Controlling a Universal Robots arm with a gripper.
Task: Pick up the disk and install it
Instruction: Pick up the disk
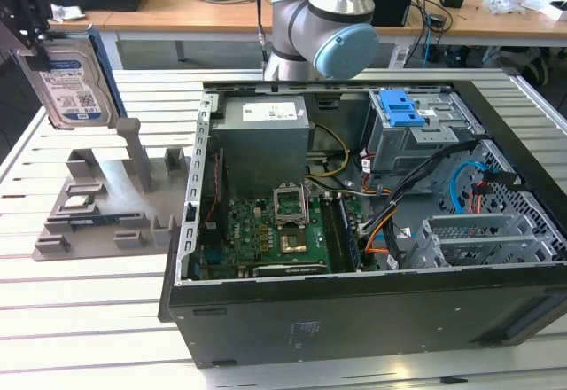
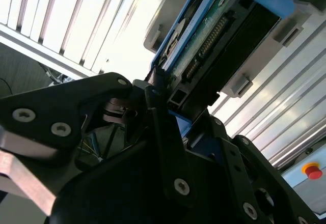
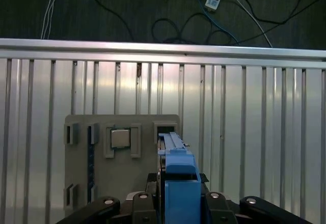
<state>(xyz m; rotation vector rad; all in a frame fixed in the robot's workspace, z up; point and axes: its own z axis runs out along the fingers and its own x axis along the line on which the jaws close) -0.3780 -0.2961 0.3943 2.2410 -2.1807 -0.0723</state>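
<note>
Pick-up half looks done to us: the claw (image 1: 32,42) is clamped shut on the disk (image 1: 75,89) and holds it upright in the air, above the grey holder (image 1: 97,204) at the exterior view's left, not touching it. The install isn't done yet. The disk is well apart from the open computer case (image 1: 354,319) and its drive cage (image 1: 425,133) on the slatted surface (image 1: 89,319). The label's white and blue, and we can make out lines of print.

So the disk (image 1: 75,84) is up over the parts holder (image 1: 89,217), which sits on the slatted table (image 1: 89,319), on the exterior view's left of the open computer case (image 1: 354,319). Inside the case, the power supply (image 1: 264,146) is behind the motherboard (image 1: 257,230), with the drive cage (image 1: 421,133) to their right.
</note>
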